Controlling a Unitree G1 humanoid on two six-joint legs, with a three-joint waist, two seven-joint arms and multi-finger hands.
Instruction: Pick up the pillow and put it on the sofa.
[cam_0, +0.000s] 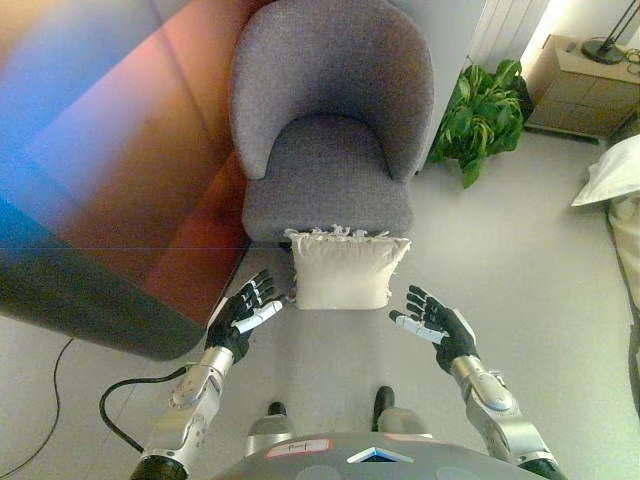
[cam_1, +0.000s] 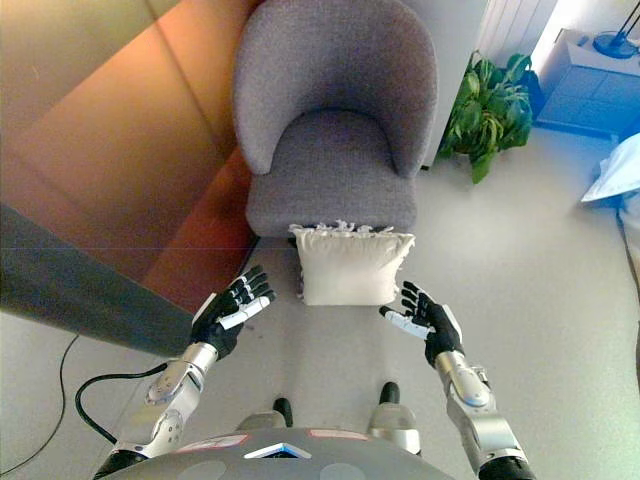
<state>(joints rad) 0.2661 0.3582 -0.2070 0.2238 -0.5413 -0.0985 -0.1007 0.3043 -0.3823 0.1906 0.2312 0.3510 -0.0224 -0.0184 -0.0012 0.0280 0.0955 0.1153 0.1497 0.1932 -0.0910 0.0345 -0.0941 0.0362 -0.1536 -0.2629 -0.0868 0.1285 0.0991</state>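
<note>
A cream pillow (cam_0: 344, 270) with a fringed top edge is seen standing on the floor (cam_0: 520, 250), propped against the front of the grey sofa (cam_0: 333, 130) at 12 o'clock. The left robot hand (cam_0: 245, 312) is held at the pillow's 9 o'clock side, fingers spread and holding nothing, its fingertips just beside the lower corner. The right robot hand (cam_0: 436, 323) is held at 3 o'clock, likewise spread and clear of the pillow. A green plant (cam_0: 485, 110) is seen at 2 o'clock.
</note>
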